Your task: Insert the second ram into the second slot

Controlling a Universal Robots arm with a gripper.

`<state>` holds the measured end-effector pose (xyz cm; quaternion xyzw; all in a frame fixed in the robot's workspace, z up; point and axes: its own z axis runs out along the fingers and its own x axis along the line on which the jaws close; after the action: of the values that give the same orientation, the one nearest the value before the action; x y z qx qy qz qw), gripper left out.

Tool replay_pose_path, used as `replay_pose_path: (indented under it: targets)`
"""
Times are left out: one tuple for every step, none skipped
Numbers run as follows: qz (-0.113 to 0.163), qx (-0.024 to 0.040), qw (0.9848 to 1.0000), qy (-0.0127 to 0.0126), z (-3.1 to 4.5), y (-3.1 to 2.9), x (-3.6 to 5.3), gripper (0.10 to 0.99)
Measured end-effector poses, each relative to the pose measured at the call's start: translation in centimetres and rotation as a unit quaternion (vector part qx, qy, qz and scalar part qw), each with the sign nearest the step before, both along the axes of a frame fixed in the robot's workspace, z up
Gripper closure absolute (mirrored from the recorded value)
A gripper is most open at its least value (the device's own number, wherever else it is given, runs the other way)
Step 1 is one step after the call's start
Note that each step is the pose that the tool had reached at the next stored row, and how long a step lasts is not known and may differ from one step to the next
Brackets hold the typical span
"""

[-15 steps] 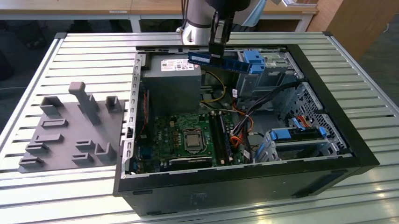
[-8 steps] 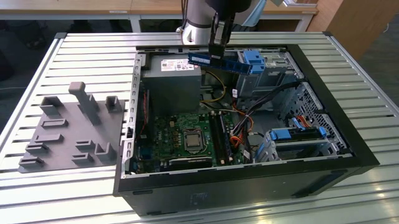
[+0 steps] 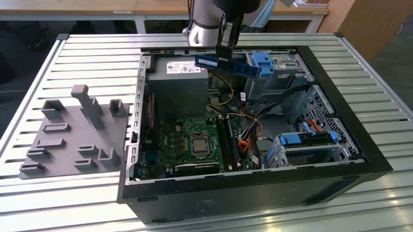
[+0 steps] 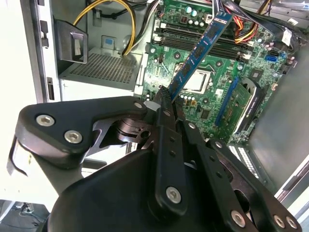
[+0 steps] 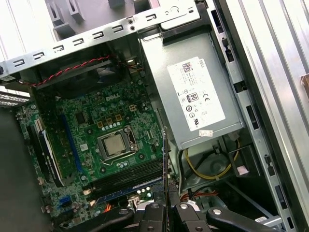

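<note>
1. my pincer [image 4: 166, 96], black metal links with bolted joints, is clamped together near the middle of the second ram [image 4: 200, 50]. the thin blue board runs out from my fingertips, with small dark chips along its face.
2. in the exterior view the second ram [image 3: 227, 65] hangs tilted from my pincer [image 3: 226, 50] above the open case, over the gap between the power supply [image 3: 177, 92] and a chunky blue drive bracket [image 3: 264, 63]. it touches nothing but me.
3. i judge the step in hand to be the carry to the slot. the stick is lifted and gripped but not yet seated.
4. seating, as i read it, calls for the long edge to be levelled and lined up with the dark memory slots [image 5: 128, 176], narrow ridged channels just beside the processor socket [image 5: 113, 145].
5. below lies the green motherboard [image 5: 96, 121], matt and studded with small parts. its square metal socket shines.
6. beside it the power supply [image 5: 193, 101] is a plain silver box with a white label. yellow cables [image 5: 212, 169] loop near it.
7. the black tower case [image 3: 258, 179] lies on its side on a ribbed aluminium table [image 3: 84, 48]. a grey moulded holder [image 3: 71, 140] stands towards the exterior view's left.
</note>
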<state>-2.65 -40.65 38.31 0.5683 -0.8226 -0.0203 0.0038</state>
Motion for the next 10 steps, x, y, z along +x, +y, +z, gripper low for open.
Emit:
replay_pose_path:
  targets:
    - [0.000, 0.0000, 1.0000, 0.0000, 0.00, -0.02, 0.00, 0.945]
    - [-0.001, 0.0000, 1.0000, 0.0000, 0.00, -0.03, 0.00, 0.945]
    - [-0.001, -0.0001, 1.0000, 0.0000, 0.01, -0.05, 0.00, 0.945]
    - [-0.002, 0.0000, 1.0000, 0.0000, 0.00, -0.07, 0.00, 0.945]
    - [-0.003, 0.0000, 1.0000, 0.0000, 0.00, -0.09, 0.00, 0.945]
    - [-0.003, 0.0000, 1.0000, 0.0000, 0.00, -0.11, 0.00, 0.945]
    - [-0.003, 0.0000, 1.0000, 0.0000, 0.00, -0.12, 0.00, 0.945]
    - [-0.004, 0.0000, 1.0000, 0.0000, 0.00, -0.13, 0.00, 0.945]
    - [-0.004, 0.0000, 1.0000, 0.0000, 0.00, -0.14, 0.00, 0.945]
    - [-0.005, 0.0000, 1.0000, 0.0000, 0.00, -0.15, 0.00, 0.945]
